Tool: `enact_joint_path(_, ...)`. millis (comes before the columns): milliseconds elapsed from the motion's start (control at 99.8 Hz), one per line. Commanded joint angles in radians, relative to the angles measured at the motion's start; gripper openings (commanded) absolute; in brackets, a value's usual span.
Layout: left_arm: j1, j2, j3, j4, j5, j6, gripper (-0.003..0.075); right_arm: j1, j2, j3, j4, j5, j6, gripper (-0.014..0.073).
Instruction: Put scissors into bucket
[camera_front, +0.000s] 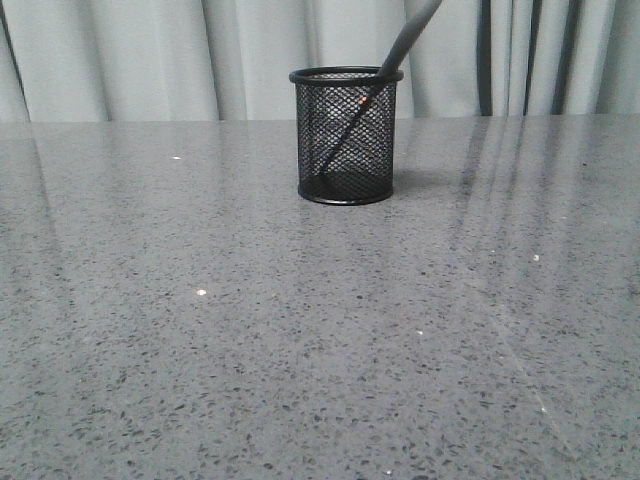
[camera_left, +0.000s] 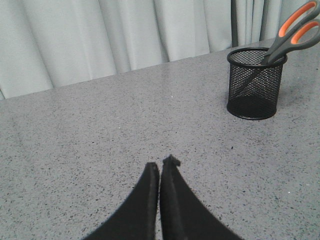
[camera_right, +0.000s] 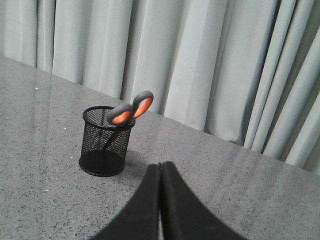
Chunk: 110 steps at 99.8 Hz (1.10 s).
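The black wire-mesh bucket (camera_front: 345, 135) stands upright on the grey table, at the far middle in the front view. The scissors (camera_front: 400, 45) stand in it, blades down, and lean on the rim with the grey handles sticking out above. The orange-lined finger loops show in the left wrist view (camera_left: 295, 32) and in the right wrist view (camera_right: 131, 111). The bucket also shows in the left wrist view (camera_left: 255, 82) and in the right wrist view (camera_right: 106, 141). My left gripper (camera_left: 161, 164) is shut and empty, well away from the bucket. My right gripper (camera_right: 160, 164) is shut and empty, beside the bucket and apart from it. Neither gripper shows in the front view.
The speckled grey table (camera_front: 300, 340) reaches to a pale pleated curtain (camera_front: 150, 60) at its far edge. Nothing else stands on the table in these views.
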Motion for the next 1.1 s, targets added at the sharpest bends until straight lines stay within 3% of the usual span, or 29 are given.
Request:
enact_joint_path(0, -0.006, 0.009, -0.012, -0.022, -0.062, -0.01, -0.002, -0.005, 0.011, -0.022, 0.014, -0.076, -0.01, -0.0074)
enact_joint_path(271, -0.006, 0.009, 0.009, -0.022, -0.06, -0.01, -0.002, -0.005, 0.011, -0.022, 0.014, -0.076, -0.01, -0.0074)
enact_joint_path(371, -0.006, 0.007, 0.019, 0.031, -0.123, -0.01, -0.002, -0.005, 0.011, -0.022, 0.014, -0.076, -0.01, -0.0074)
enact_joint_path(521, -0.001, -0.029, 0.106, 0.199, -0.401, -0.06, -0.002, -0.005, 0.011, -0.022, 0.014, -0.076, -0.01, -0.0074)
enact_joint_path(631, 0.028, -0.084, 0.238, 0.371, -0.659, -0.211, -0.002, -0.005, 0.011, -0.022, 0.014, -0.076, -0.01, -0.0074)
enact_joint_path(701, 0.064, -0.124, 0.314, 0.44, -0.73, -0.318, -0.002, -0.005, 0.011, -0.022, 0.014, -0.076, -0.01, -0.0074)
enact_joint_path(792, 0.126, -0.178, 0.374, 0.455, -0.694, -0.438, -0.002, -0.005, 0.011, -0.022, 0.014, -0.076, -0.01, -0.0074)
enact_joint_path(842, 0.16, -0.206, 0.368, 0.458, -0.552, -0.462, -0.002, -0.005, 0.011, -0.022, 0.014, -0.076, -0.01, -0.0074)
enact_joint_path(1092, 0.289, -0.294, 0.372, 0.508, -0.179, -0.509, -0.002, -0.005, 0.011, -0.022, 0.014, -0.076, -0.01, -0.0074)
